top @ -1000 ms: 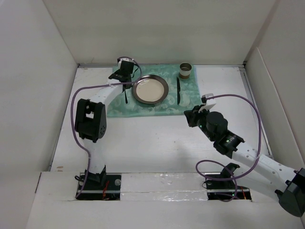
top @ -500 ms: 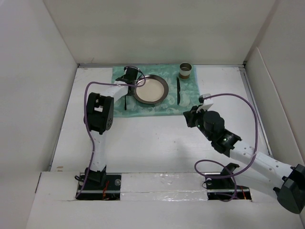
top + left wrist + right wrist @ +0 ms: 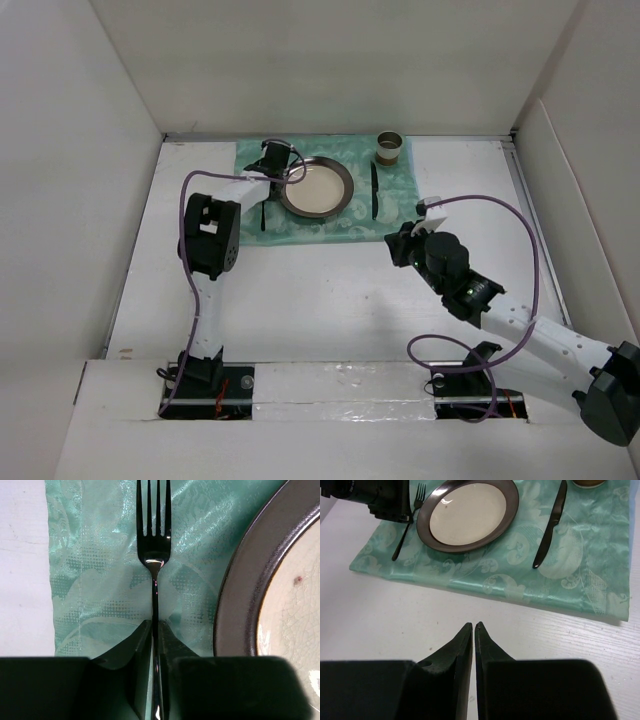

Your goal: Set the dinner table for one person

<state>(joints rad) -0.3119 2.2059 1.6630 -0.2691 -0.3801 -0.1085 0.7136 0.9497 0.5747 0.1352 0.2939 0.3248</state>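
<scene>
The white dinner table carries a green patterned cloth at the back. On the cloth are a dark-rimmed plate, a fork to its left and a knife to its right. My left gripper is slightly open around the fork's handle, with the tines pointing away and the fork low on the cloth beside the plate's rim. My right gripper is shut and empty over bare table, just in front of the cloth; it also shows in the top view.
A brown cup stands on the cloth's far right corner, behind the knife. White wall panels enclose the table on the left, back and right. The right wrist view shows the plate, knife and fork.
My left gripper has moved down to the cloth beside the plate, and its elbow swung right. The right arm shifted slightly.
</scene>
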